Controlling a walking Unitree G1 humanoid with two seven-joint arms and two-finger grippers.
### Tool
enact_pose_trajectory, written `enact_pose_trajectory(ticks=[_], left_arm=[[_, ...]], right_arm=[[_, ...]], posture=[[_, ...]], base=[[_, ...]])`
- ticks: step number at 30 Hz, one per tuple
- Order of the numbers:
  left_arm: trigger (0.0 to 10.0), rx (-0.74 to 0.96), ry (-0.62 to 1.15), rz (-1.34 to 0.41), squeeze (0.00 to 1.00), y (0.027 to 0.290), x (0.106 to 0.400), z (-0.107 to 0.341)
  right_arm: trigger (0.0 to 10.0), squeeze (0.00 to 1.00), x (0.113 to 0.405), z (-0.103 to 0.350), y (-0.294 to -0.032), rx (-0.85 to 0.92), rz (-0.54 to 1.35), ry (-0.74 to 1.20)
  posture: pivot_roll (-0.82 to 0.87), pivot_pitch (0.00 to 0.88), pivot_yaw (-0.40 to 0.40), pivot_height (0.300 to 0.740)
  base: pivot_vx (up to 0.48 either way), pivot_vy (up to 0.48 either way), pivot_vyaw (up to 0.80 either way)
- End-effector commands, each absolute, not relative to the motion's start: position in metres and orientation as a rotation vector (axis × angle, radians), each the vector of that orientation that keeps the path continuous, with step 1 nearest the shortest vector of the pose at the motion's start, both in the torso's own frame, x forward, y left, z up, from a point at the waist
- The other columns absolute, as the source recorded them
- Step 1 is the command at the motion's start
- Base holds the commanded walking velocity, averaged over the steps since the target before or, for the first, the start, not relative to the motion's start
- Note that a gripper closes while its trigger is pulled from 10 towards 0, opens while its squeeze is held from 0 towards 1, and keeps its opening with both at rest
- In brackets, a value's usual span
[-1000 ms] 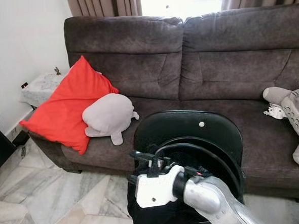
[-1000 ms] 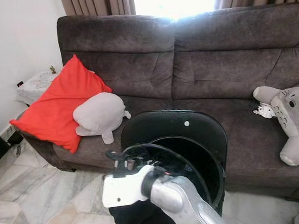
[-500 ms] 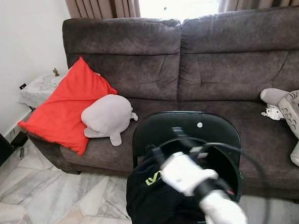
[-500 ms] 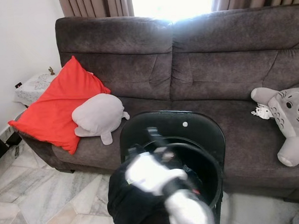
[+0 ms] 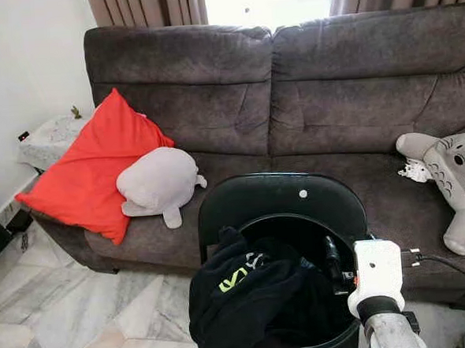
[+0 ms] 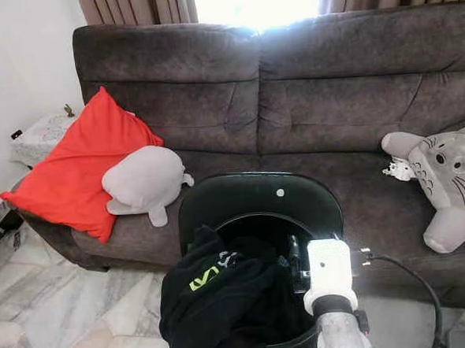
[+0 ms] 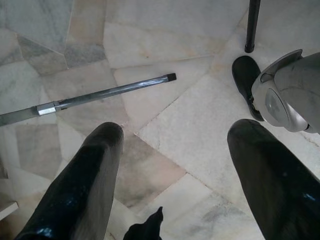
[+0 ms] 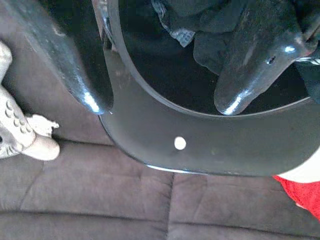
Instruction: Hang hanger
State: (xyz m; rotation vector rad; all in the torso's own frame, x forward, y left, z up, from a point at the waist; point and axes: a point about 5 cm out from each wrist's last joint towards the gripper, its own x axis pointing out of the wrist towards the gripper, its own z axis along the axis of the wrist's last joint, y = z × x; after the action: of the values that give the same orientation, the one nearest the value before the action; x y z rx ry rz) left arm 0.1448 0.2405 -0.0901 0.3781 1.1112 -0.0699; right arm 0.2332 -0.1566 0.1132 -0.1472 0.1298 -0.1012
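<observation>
Right claw [image 8: 160,100] spread wide and empty over the black chair [image 5: 281,198] back rim, black garment [image 5: 252,295] heaped just beside it in and over the black bin, no hanger discernible, so likely still reaching; next: locate the hanger before closing.

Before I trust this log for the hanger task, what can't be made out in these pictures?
- Hanger: none can be told apart; the black garment heaps over the black bin in the eye views.
- Right claw: open past the chair rim in the wrist view; its white wrist block hides part of it in the eye views.
- Grey plush: cut by the right edge.
</observation>
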Motion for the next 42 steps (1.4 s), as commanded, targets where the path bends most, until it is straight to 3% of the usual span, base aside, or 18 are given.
enact_pose_trajectory(ticks=[1, 8, 22, 27, 33, 42], left_arm=[[10.0, 0.382, 1.116, -0.045, 0.0, 0.247, 0.141, -0.09], [10.0, 0.375, 1.118, -0.044, 0.0, 0.248, 0.138, -0.09], [10.0, 0.416, 1.062, 0.008, 0.0, 0.253, 0.138, -0.088], [10.0, 0.412, 0.988, 0.087, 0.0, 0.255, 0.139, -0.085], [10.0, 0.351, 0.99, 0.036, 0.0, 0.25, 0.138, -0.087], [10.0, 0.35, 0.995, 0.027, 0.0, 0.249, 0.137, -0.088]], right_arm=[[10.0, 0.0, 0.242, 0.122, -0.148, -0.043, -0.125, 0.085], [10.0, 0.0, 0.243, 0.125, -0.154, -0.007, -0.198, 0.064], [10.0, 0.0, 0.223, 0.116, -0.153, -0.156, -0.057, 0.075], [10.0, 0.0, 0.228, 0.117, -0.158, -0.16, -0.095, 0.063], [10.0, 0.0, 0.228, 0.114, -0.147, -0.15, -0.064, 0.071], [10.0, 0.0, 0.234, 0.115, -0.149, -0.158, -0.077, 0.061]], posture=[[0.0, 0.0, 0.088, 0.74], [0.0, 0.0, 0.096, 0.74], [-0.03, 0.0, 0.093, 0.74], [-0.02, 0.0, 0.091, 0.74], [-0.02, 0.0, 0.091, 0.74], [-0.02, 0.0, 0.091, 0.74]], base=[[0.0, 0.0, 0.0], [0.0, 0.0, 0.0], [0.0, 0.0, 0.0], [0.0, 0.0, 0.0], [0.0, 0.0, 0.0], [0.0, 0.0, 0.0]])
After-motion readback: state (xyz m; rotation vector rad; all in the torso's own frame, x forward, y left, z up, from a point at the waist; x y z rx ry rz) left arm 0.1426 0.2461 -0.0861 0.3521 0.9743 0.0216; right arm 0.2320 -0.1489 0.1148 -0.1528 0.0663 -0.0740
